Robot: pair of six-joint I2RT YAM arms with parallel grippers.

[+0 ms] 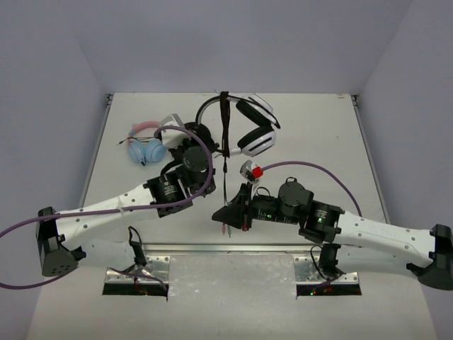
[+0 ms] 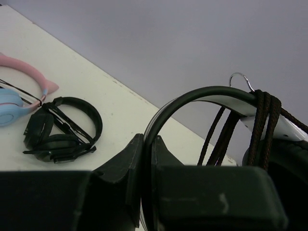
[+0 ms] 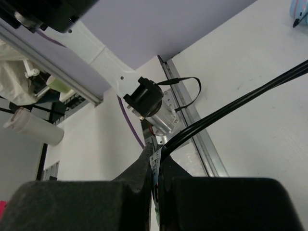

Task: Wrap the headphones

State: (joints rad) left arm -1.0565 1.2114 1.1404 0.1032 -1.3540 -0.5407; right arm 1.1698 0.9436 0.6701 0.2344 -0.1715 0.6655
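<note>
while left gripper (image 2: 148, 144) clamps headband (image 2: 207, 94) of headphones (image 1: 256, 134), right gripper (image 3: 155, 161) apparently pinches cable (image 3: 240, 102); cable loops wound over headband.

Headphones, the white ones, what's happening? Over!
Left end effector shut on the headphones' headband. Right end effector shut on the cable. Cable already looped round the headband. Black pair and cat-ear pair lie aside.

Left of headphones (image 1: 256, 134): cat-ear pair (image 1: 146, 147), black pair (image 2: 57, 144) obstruct; front: taut cable (image 1: 226, 152) crosses; right: table (image 1: 318, 127) bare, passable.
</note>
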